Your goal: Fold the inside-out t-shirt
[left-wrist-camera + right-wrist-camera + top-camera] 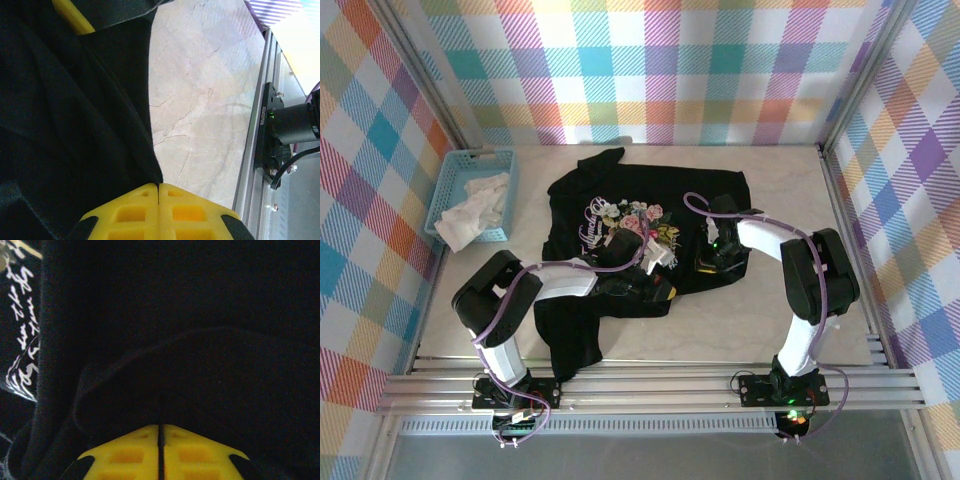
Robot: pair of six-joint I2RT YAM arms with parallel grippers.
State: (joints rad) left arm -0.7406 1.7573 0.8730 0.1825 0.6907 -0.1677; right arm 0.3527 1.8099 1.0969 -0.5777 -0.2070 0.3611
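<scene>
a black t-shirt (655, 185) lies spread in the middle of a pale marble-look surface (790, 190). it is rumpled, with a pale floral and lettered print (632, 222) facing up near its centre. one part of the shirt trails toward the near edge of the surface, beside the left arm's base.

the left gripper (660, 280) reaches in over the near middle of the shirt. seen from its wrist camera, the yellow fingers (135, 212) are pressed together, and the shirt's dark edge runs straight down into the seam between their tips. it is clenched on the fabric. bare surface shows just to the right of that edge.

the right gripper (708, 262) sits low over the shirt's right half, just right of the print and near the left gripper. from its wrist camera, the yellow fingers (187, 452) are nearly closed, with a soft fold of black cloth bunched at their tips. it is closing on the shirt. white script from the print shows at the left edge of that view.

at the far left of the surface, well apart from the shirt, stands a light-blue plastic basket (448, 190). a crumpled white cloth (475, 208) lies inside it. walls of pastel plaid surround the surface on three sides.
</scene>
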